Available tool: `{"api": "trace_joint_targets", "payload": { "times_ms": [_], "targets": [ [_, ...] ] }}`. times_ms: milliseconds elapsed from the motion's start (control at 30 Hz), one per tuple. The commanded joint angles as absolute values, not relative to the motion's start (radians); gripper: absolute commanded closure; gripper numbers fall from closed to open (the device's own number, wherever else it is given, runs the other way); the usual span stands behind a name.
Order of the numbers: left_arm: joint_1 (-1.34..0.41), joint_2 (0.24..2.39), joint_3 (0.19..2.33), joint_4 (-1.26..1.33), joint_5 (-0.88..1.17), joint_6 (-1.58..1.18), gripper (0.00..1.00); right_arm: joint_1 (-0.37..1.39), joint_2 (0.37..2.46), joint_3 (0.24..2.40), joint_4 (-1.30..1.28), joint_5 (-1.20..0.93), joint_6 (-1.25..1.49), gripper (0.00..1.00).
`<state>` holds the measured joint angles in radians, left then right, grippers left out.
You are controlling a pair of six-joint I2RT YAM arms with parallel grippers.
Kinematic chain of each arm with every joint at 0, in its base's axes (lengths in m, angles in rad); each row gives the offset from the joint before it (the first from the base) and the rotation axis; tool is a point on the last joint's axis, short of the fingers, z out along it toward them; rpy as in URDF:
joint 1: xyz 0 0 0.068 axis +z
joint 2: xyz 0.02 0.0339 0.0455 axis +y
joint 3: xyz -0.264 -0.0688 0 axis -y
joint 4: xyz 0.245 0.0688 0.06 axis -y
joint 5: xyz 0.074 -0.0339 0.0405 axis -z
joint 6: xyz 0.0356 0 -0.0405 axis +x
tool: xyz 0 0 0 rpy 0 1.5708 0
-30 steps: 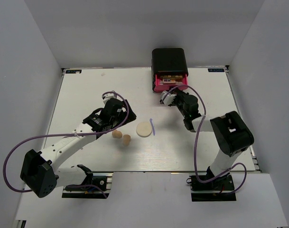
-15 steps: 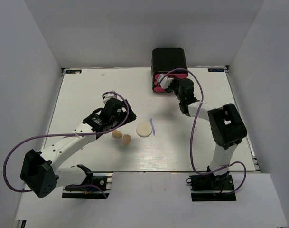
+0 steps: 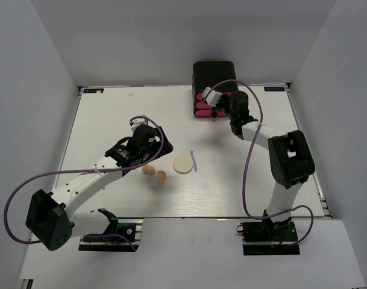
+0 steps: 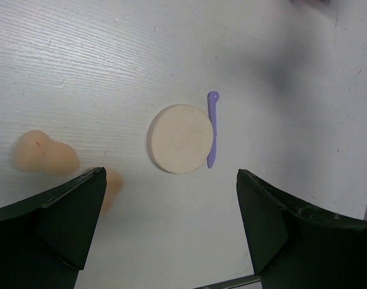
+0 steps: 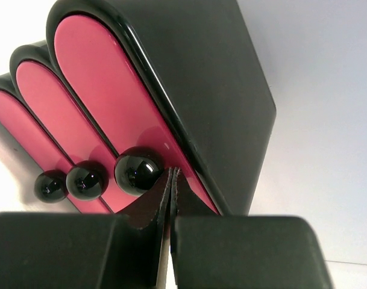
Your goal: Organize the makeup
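Closure appears to be the purpose of the right gripper (image 5: 172,180). Its fingers are clenched flat against each other with nothing between them. The tips touch the nearest front of the glossy black box with three pink drawers (image 3: 214,75), just beside that drawer's round black knob (image 5: 139,171). All three fronts sit flush with the box, so the clamped fingers probably serve as a blunt pusher, not a grasp on the knob.

The left gripper (image 4: 171,186) hangs released, jaws spread wide, above the white table (image 3: 111,120). The spread brackets the round cream puff (image 4: 180,138), presumably ready for a pick from above.

The makeup left outside lies mid-table, well apart from the box:
- The thin purple stick (image 4: 211,129) lies touching the puff's edge, so a grasp on the puff risks dragging it.
- The two peach egg-shaped sponges (image 3: 149,170) lie near each other, just beside the puff on the left arm's side.
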<state>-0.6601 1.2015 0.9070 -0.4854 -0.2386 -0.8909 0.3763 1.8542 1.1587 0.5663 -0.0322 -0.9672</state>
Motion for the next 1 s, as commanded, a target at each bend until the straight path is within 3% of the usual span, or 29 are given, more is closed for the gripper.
{"api": "trace_joint_targets", "payload": {
  "times_ms": [0,333,600,800,900,967],
  "targets": [
    [-0.655,1.186,0.922,-0.472,-0.236,-0.887,0.02,0.374,1.881,1.222,0.427,-0.095,-0.922,1.00],
    [-0.655,1.184,0.920,-0.477,-0.236,-0.887,0.02,0.351,1.905,1.333,0.229,-0.199,-0.926,1.00],
    [-0.655,1.183,0.916,-0.469,-0.233,-0.888,0.02,0.331,1.763,1.220,0.146,-0.340,-0.847,1.00],
    [-0.655,1.190,0.904,-0.413,-0.200,-0.874,0.02,0.301,1.666,1.178,0.077,-0.411,-0.642,0.82],
    [-0.655,1.215,0.890,-0.318,-0.152,-0.827,0.02,0.278,1.632,1.154,0.064,-0.439,-0.474,0.64],
    [-0.655,1.259,0.896,-0.249,-0.129,-0.805,0.02,0.256,1.637,1.167,0.031,-0.448,-0.341,0.62]
  ]
}}
